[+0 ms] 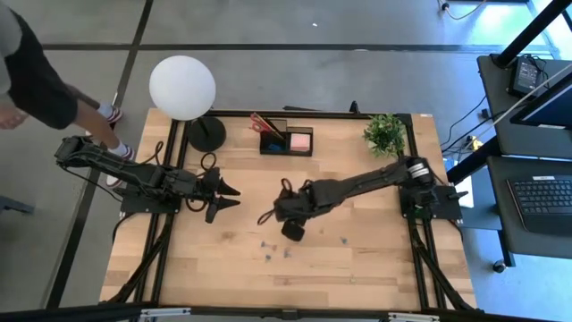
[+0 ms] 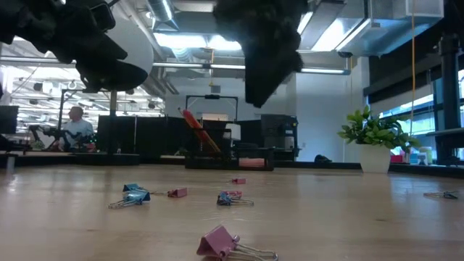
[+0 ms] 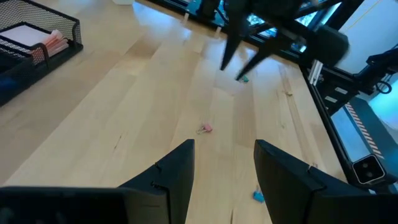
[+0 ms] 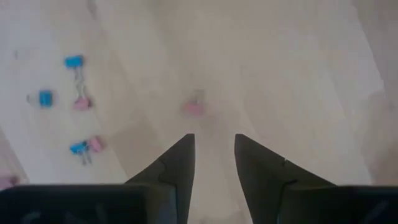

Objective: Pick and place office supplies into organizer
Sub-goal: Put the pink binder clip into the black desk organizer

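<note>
On the wooden table (image 2: 362, 217), small pink and blue binder clips (image 2: 221, 241) lie scattered.

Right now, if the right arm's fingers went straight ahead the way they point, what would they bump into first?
Probably the pink binder clip. It lies on the wooden table, right in line with the gap of the right gripper, whose fingers are apart. How far off it is, I cannot tell.

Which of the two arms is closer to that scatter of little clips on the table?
Right. The right gripper hangs just above the clips; the left gripper waits farther off, toward the lamp side.
</note>
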